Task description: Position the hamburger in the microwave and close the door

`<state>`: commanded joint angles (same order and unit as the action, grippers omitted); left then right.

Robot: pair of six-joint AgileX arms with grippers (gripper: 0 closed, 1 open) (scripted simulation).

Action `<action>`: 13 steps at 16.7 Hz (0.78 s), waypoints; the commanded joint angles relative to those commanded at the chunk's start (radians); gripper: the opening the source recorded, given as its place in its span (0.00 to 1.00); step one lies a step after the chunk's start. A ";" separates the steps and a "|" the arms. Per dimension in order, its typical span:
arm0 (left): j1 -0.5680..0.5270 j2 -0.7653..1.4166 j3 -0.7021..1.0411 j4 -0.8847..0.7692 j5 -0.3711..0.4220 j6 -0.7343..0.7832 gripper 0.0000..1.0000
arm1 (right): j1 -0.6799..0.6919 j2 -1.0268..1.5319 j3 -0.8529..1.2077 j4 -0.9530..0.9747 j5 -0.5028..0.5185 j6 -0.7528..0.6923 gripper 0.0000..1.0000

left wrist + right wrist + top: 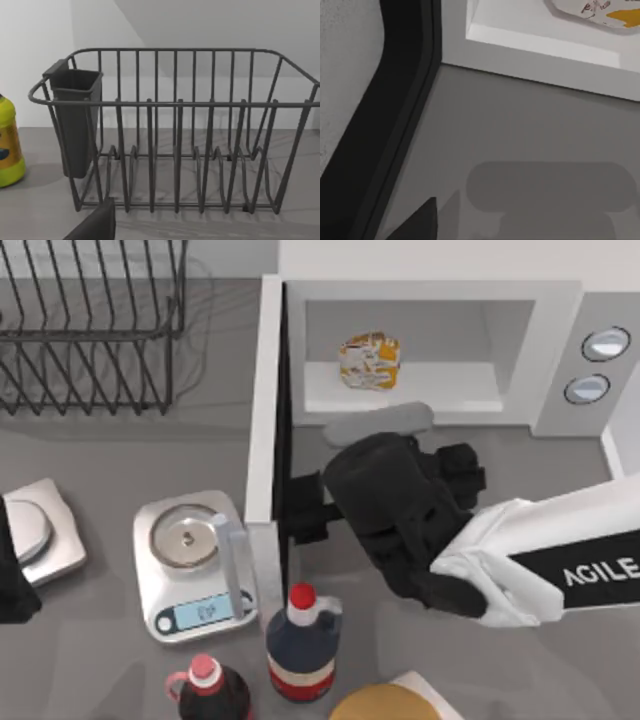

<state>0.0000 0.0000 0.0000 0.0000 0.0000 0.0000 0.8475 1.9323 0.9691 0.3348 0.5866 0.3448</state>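
Microwave (560, 350) facing the viewer, door (264, 410) standing open, edge-on, running front to back. Right gripper (305, 510) pressing its inner face; finger spread: cannot tell. Hamburger (369, 361) sitting in cavity. Sleeve reading "AGILE".

Right arm reaches in from the right side, its gripper (305, 508) low near the table's middle. Left arm sits parked at the far left edge.

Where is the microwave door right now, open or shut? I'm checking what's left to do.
Open. The door swings out toward the table's front, the hamburger sits inside the microwave, and the right pincer is at its inner face.
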 joint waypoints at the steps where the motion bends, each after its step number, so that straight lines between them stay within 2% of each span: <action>1: 0.000 0.000 0.000 0.000 0.000 0.000 1.00 | -0.002 -0.007 0.004 -0.020 0.000 -0.003 1.00; 13: 0.000 0.000 0.000 0.000 0.000 0.000 1.00 | -0.012 -0.058 0.000 -0.359 -0.036 -0.035 1.00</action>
<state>0.0000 0.0000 0.0000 0.0000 0.0000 0.0000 0.8351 1.8741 0.9689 -0.0245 0.5504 0.3095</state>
